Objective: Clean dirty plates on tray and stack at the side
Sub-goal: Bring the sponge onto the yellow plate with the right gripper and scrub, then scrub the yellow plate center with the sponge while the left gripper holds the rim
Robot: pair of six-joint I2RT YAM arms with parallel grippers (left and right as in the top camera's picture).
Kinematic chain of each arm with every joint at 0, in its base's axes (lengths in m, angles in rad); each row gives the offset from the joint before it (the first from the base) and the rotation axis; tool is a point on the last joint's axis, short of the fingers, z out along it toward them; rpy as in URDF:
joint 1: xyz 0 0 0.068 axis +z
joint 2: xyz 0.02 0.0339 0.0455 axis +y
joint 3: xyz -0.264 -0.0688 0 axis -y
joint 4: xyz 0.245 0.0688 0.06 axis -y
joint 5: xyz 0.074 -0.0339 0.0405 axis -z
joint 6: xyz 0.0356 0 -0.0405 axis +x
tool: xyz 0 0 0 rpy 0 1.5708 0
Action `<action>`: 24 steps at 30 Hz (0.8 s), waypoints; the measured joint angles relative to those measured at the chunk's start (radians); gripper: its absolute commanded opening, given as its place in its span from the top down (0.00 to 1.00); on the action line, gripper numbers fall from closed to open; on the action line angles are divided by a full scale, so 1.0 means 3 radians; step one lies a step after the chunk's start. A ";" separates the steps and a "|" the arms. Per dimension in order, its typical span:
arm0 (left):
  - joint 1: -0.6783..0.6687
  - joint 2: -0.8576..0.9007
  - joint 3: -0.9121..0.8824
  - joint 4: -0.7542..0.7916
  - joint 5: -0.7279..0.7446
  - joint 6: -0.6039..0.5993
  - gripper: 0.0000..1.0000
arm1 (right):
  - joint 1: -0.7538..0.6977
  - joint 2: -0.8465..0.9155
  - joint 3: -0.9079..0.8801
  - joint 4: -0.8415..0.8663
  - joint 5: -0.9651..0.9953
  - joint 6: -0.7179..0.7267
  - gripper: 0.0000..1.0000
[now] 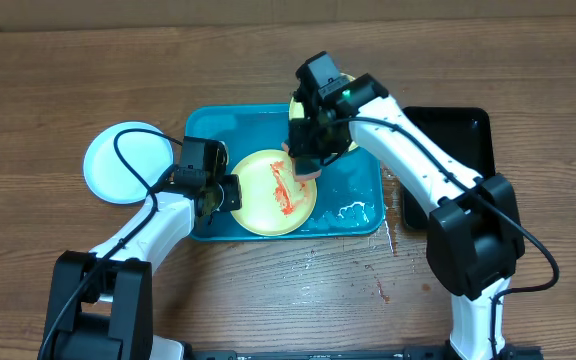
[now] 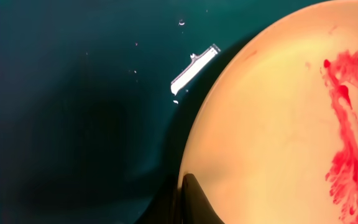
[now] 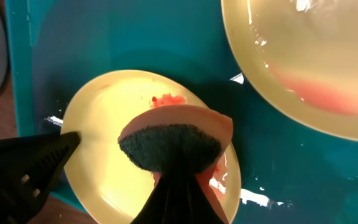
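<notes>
A cream plate [image 1: 264,205] with a red smear [image 1: 284,190] lies in the middle of the blue tray [image 1: 218,125]. A second plate [image 3: 303,56] sits in the tray's upper right. The right claw [image 1: 306,165] is clamped on a sponge [image 3: 173,146] held above the smeared plate. The left claw [image 1: 226,193] is at that plate's left rim; it is closed. A white plate [image 1: 118,165] rests on the table [image 1: 48,90] at the left and a black tray [image 1: 458,135] at the right.
</notes>
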 measured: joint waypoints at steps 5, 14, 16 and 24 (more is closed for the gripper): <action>0.0000 0.0000 0.0000 -0.0019 0.0001 -0.0025 0.96 | 0.0108 0.0010 -0.0158 0.0134 0.0128 0.0148 0.96; 0.0000 0.0000 0.0000 -0.0028 0.0001 -0.0036 0.96 | 0.0158 0.0249 -0.0163 0.0217 0.0285 0.0285 0.96; 0.0000 0.0000 0.0000 -0.0029 0.0001 -0.0037 0.96 | 0.0158 0.0351 -0.0163 0.0220 0.0291 0.0291 0.96; 0.0000 0.0000 0.0000 -0.0036 0.0000 -0.0038 0.96 | 0.0158 0.0488 -0.0161 0.0329 0.0167 0.0308 0.96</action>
